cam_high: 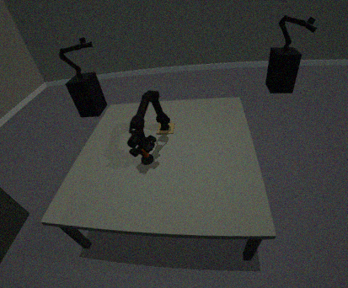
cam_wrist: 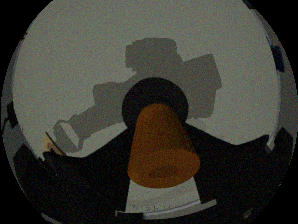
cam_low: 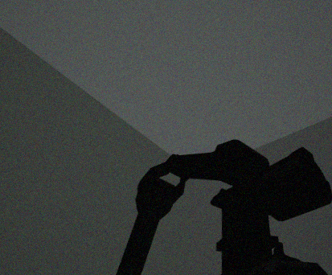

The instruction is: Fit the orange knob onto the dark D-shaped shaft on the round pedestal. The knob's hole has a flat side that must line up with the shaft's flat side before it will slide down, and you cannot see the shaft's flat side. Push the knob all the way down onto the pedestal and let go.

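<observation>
The orange knob (cam_high: 145, 153) (cam_wrist: 164, 145) is a tapered piece, held between the dark fingers of my gripper (cam_wrist: 161, 131). The gripper is shut on it. In the wrist view its broad end, with a darker oval, faces the camera, and its narrow end overlaps the dark round pedestal (cam_wrist: 155, 89). In the top view the pedestal (cam_high: 147, 159) shows just below the knob. The D-shaped shaft is hidden, and I cannot tell whether the knob is on it or how far down it sits. The exterior view shows only dark parts of the arm.
The pale table (cam_high: 200, 181) bears the arm and pedestal. An orange-yellow square plate (cam_high: 171, 129) lies at the arm's base. The arm's shadow (cam_wrist: 105, 107) falls on the table around the pedestal. Two dark blocks with small arms stand beyond the table.
</observation>
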Robot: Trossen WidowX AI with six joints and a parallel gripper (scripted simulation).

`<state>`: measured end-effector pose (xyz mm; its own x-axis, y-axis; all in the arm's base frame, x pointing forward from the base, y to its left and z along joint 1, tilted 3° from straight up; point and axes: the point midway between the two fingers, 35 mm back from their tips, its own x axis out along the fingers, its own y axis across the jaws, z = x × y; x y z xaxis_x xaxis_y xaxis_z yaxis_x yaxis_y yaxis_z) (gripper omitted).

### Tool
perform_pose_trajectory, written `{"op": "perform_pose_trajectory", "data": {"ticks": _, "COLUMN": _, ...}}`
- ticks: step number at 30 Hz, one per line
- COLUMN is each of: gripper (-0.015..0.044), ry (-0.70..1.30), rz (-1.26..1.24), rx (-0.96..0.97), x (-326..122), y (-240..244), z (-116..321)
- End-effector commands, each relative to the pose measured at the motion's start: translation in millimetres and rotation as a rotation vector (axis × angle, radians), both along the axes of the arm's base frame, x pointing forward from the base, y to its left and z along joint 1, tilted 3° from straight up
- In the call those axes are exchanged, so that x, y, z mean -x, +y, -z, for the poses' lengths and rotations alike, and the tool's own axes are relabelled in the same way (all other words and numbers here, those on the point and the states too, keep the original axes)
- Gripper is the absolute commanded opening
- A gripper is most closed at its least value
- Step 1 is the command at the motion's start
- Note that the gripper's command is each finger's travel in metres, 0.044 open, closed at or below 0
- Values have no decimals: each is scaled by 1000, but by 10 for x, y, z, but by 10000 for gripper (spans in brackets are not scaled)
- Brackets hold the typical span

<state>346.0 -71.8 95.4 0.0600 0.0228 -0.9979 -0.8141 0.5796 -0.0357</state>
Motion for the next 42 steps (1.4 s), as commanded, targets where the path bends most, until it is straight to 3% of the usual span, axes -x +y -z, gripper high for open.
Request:
{"op": "perform_pose_trajectory", "data": {"ticks": 1, "gripper": 0, "ry": 0, "rz": 22, "rx": -6, "x": 0, "y": 10, "z": 29}}
{"op": "perform_pose_trajectory", "data": {"ticks": 8, "gripper": 0, "ry": 0, "rz": 6, "rx": 0, "x": 1, "y": 1, "z": 9}}
{"op": "perform_pose_trajectory", "data": {"ticks": 25, "gripper": 440, "ry": 0, "rz": 6, "rx": 0, "x": 1, "y": 1, "z": 9}}
{"op": "perform_pose_trajectory", "data": {"ticks": 30, "gripper": 440, "ry": 0, "rz": 6, "rx": 0, "x": -2, "y": -1, "z": -10}}
{"op": "perform_pose_trajectory", "data": {"ticks": 38, "gripper": 440, "ry": 0, "rz": 10, "rx": 0, "x": 41, "y": -26, "z": -866}}
{"op": "perform_pose_trajectory", "data": {"ticks": 42, "gripper": 440, "ry": 0, "rz": 10, "rx": 0, "x": 25, "y": -32, "z": -943}}
